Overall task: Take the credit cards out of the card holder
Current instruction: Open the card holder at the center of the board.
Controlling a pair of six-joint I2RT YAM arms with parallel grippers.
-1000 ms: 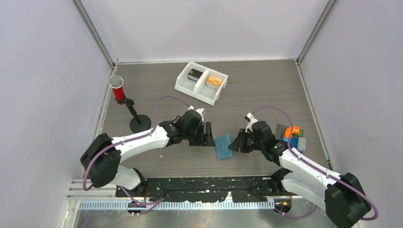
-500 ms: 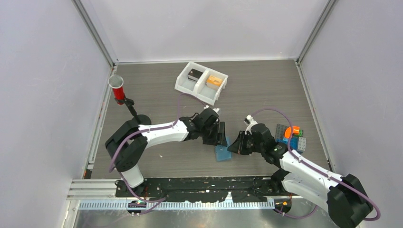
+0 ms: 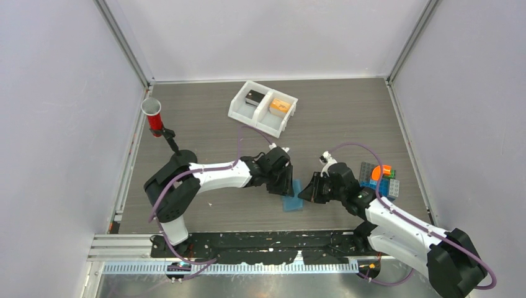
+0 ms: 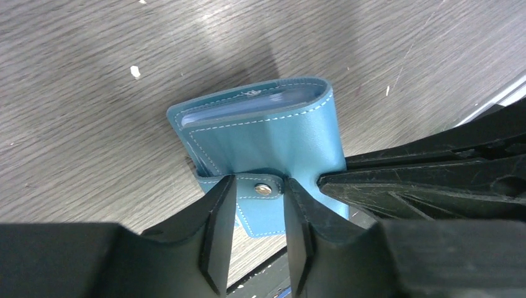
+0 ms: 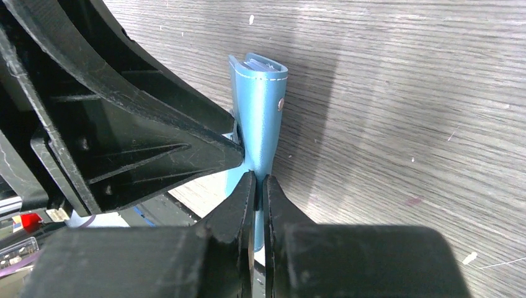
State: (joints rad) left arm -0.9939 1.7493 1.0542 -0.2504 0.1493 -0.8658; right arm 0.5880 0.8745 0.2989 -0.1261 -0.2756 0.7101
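Blue card holder (image 4: 267, 136) stands on edge, gripped by right pincer only.

our top view looks down from above and behind the arm bases, taking in the whole table (image 3: 347, 118). each wrist view sits low and close, looking out between its fingers (image 4: 214, 236). all three share the card holder (image 3: 291, 200), the wrists facing it from opposite sides.

Closed light-blue card holder (image 4: 267, 143), strap snapped
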